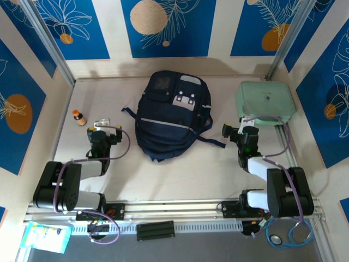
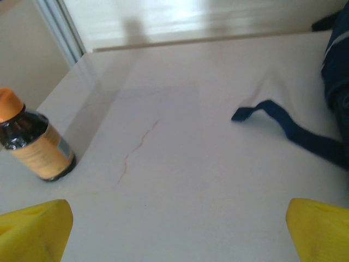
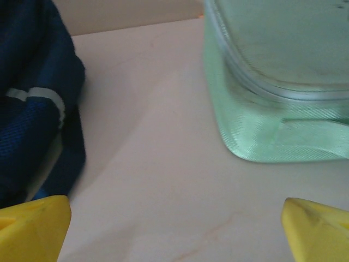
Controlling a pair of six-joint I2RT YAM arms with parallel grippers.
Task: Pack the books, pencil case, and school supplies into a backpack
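A: Where is the backpack (image 1: 170,117)?
B: Flat on the table (image 1: 163,180), between the left gripper (image 1: 104,131) and right gripper (image 1: 235,134), touching neither. Both sets of jaws stand apart, empty.
A: Anything unclear?
B: Both wrist views cut the backpack off at the frame edge.

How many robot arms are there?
2. The left arm is at the bottom left, near the orange-capped bottle; the right arm is at the bottom right, by the mint-green case.

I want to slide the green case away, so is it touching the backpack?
Apart. In the top view a strip of bare table separates the mint-green case from the backpack, and the right wrist view shows that gap too.
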